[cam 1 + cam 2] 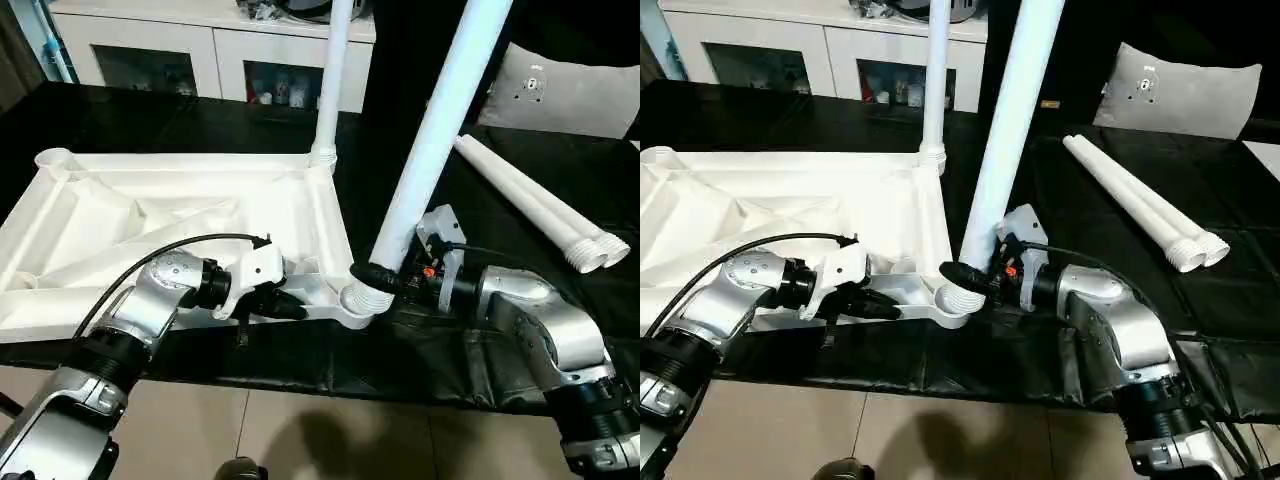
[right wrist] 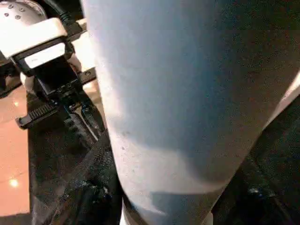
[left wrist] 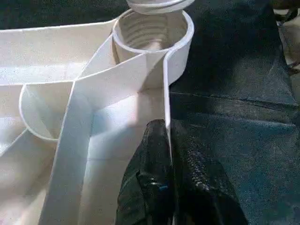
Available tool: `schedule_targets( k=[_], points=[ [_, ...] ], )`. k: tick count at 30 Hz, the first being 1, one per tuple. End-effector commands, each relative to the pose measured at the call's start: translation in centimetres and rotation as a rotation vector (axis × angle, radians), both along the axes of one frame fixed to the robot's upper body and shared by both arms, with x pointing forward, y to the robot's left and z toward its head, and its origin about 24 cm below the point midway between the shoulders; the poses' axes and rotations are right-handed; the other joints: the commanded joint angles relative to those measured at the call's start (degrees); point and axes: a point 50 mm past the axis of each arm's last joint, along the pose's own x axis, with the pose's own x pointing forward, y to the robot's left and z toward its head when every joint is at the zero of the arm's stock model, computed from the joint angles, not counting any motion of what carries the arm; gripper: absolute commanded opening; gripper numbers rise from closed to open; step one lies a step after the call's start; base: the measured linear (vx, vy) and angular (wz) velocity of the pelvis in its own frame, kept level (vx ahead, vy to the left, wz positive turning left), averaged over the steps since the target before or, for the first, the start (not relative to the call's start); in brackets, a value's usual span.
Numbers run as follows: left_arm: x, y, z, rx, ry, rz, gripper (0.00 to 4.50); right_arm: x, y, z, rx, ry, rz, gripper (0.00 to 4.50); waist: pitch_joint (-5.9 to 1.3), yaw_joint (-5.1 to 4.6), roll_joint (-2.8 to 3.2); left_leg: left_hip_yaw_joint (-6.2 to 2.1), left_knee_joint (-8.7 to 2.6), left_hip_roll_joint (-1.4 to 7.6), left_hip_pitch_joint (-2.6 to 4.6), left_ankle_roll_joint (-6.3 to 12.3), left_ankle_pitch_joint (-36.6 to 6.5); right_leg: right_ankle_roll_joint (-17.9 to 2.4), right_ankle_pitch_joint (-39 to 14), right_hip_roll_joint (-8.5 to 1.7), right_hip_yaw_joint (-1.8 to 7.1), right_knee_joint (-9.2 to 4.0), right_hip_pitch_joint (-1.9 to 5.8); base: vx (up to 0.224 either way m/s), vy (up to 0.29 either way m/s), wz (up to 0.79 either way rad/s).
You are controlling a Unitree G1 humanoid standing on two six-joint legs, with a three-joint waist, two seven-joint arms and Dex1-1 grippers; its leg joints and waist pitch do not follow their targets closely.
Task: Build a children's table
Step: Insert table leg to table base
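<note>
The children's table top (image 1: 180, 215) lies upside down on the black surface, ribs up. One white leg (image 1: 335, 80) stands upright in its far right corner socket. My right gripper (image 1: 380, 275) is shut on a second leg (image 1: 440, 120) just above the leg's threaded end. That leg leans to the right, its end at the mouth of the near right corner socket (image 3: 154, 33). My left gripper (image 3: 169, 140) is shut on the top's thin front rim (image 3: 165, 93), a short way left of that socket. Two loose legs (image 1: 540, 205) lie side by side at the right.
A grey-white cushion (image 1: 570, 95) rests at the back right. Behind the work surface stands a white cabinet (image 1: 200, 50) with glass doors. The black cover (image 1: 420, 350) hangs wrinkled over the front edge, with tiled floor (image 1: 300, 430) below.
</note>
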Motion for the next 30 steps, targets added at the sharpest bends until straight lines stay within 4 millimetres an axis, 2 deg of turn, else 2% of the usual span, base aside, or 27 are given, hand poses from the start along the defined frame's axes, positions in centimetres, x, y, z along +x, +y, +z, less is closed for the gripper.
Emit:
schedule_targets(
  k=[1,5,8,11,12,19,21,23,30],
  points=[
    [-0.9,0.2,-1.1,0.08,0.036,-0.05,0.0,0.1,0.2,0.1,-0.019,0.001,0.027,1.92,-4.01,-0.01,0.24,-1.03,-4.6,2.93,1.48,-2.28,-14.5,-11.03,-10.01,-4.94,3.04,-4.9,1.87,0.0,0.0,0.0],
    [-1.7,-0.8,-0.6,0.062,0.034,-0.138,0.0,0.1,0.3,-0.1,-0.027,0.018,0.039,1.92,-4.16,0.1,0.1,-0.92,-4.47,3.0,1.43,-1.75,-12.88,-11.6,-7.72,-4.97,3.01,-4.58,1.92,0.0,0.0,0.0],
    [-2.1,-1.6,-0.4,0.048,0.025,-0.174,0.0,-0.1,0.4,-0.4,-0.041,0.034,0.055,1.92,-4.11,0.17,0.22,-0.79,-4.44,2.98,1.56,-1.57,-12.72,-11.82,-7.52,-4.84,3.0,-4.62,1.73,0.0,0.0,0.0],
    [-2.1,-2.1,-0.2,0.04,0.006,-0.182,0.0,-0.2,0.4,-0.9,-0.055,0.055,0.063,1.92,-3.87,0.45,0.0,-0.76,-4.56,2.91,1.58,-1.86,-14.39,-11.27,-10.68,-4.93,3.07,-4.97,1.68,0.0,0.0,0.0],
    [-2.0,-2.2,-0.1,0.047,-0.007,-0.178,0.0,-0.2,0.4,-1.0,-0.057,0.067,0.065,1.92,-3.85,0.51,0.1,-0.81,-4.6,2.93,1.61,-1.99,-14.76,-11.05,-11.42,-4.98,3.06,-5.02,1.67,0.0,0.0,0.0],
    [-0.8,-1.2,-0.4,0.113,-0.062,-0.097,0.0,-0.7,0.0,-1.2,-0.069,0.086,0.088,1.92,-3.74,0.83,0.18,-1.07,-4.84,2.98,1.76,-2.81,-17.42,-9.15,-16.17,-5.17,3.13,-5.58,1.52,0.0,0.0,0.0],
    [-0.6,-0.9,-0.2,0.114,-0.064,-0.078,0.0,-0.7,-0.2,-1.1,-0.071,0.083,0.084,1.92,-3.7,0.82,0.04,-1.18,-4.89,2.99,1.79,-3.11,-18.35,-8.66,-18.26,-5.27,3.12,-5.78,1.46,0.0,0.0,0.0],
    [-0.6,-0.7,-0.2,0.113,-0.064,-0.078,0.0,-0.5,-0.4,-1.0,-0.072,0.078,0.074,1.92,-3.65,0.76,0.28,-1.27,-4.92,2.98,1.82,-3.32,-19.06,-8.47,-19.74,-5.32,3.11,-5.91,1.36,0.0,0.0,0.0],
    [-0.5,-0.8,0.0,0.1,-0.07,-0.078,0.0,-0.4,-0.3,-1.1,-0.072,0.08,0.072,1.92,-3.62,0.33,0.09,-1.32,-4.93,2.98,1.75,-3.25,-19.64,-8.69,-20.43,-5.33,3.08,-6.05,1.22,0.0,0.0,0.0]
  ],
)
